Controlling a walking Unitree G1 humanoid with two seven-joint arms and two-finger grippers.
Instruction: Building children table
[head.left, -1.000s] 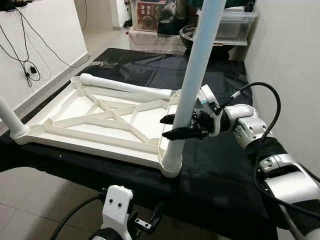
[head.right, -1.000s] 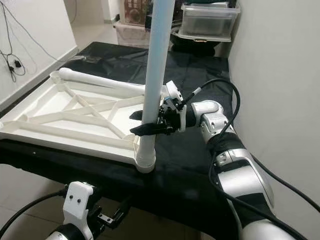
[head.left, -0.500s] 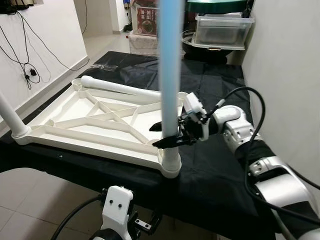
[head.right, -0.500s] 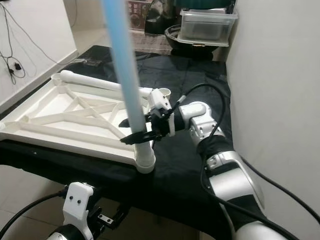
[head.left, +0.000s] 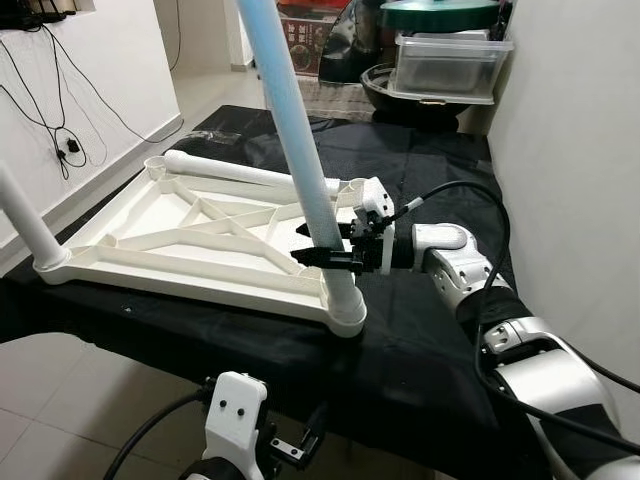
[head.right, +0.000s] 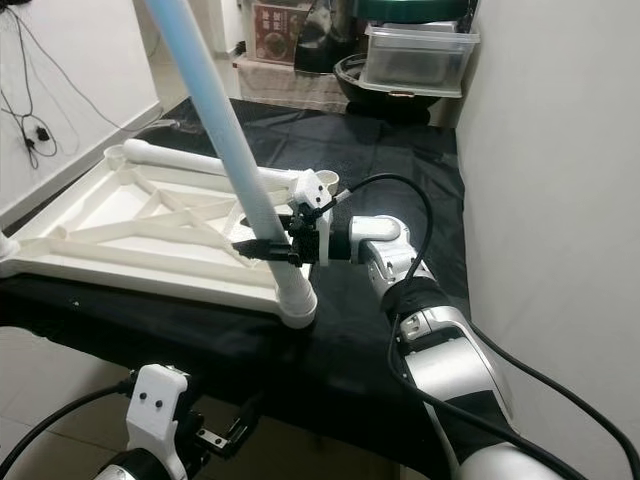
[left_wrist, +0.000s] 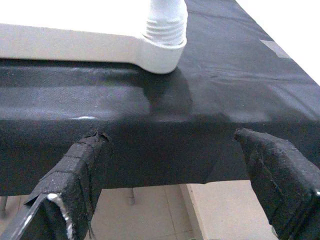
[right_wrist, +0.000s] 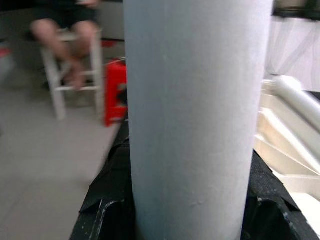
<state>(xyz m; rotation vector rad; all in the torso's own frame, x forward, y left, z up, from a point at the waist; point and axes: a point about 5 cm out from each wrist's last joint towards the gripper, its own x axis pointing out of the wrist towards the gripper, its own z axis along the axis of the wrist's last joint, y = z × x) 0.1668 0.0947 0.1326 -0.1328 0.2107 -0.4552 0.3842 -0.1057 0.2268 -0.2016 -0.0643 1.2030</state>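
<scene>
On the black-clothed table (head.left: 420, 330), an upturned white plastic tabletop (head.left: 190, 235) carries three tube legs, the right hand (head.left: 335, 245) clamping the tilted near-corner leg (head.left: 300, 150), the left hand (left_wrist: 175, 180) open, holding nothing.

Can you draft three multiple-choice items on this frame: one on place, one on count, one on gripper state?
1. Where is the foot of the long pale blue plastic table leg?
A. In the near right corner socket of the upturned white plastic tabletop
B. Flat on the black cloth
C. On the floor

2. How many legs stand in sockets of the tabletop?
A. None
B. Two
C. Four

3. What is the right gripper doing?
A. Hanging open
B. Shut on the table leg
C. Holding a cable

Answers:
1 A, its base sits in that corner.
2 B, this one and a white leg at the near left; another lies flat.
3 B, black fingers clamp it.
</scene>
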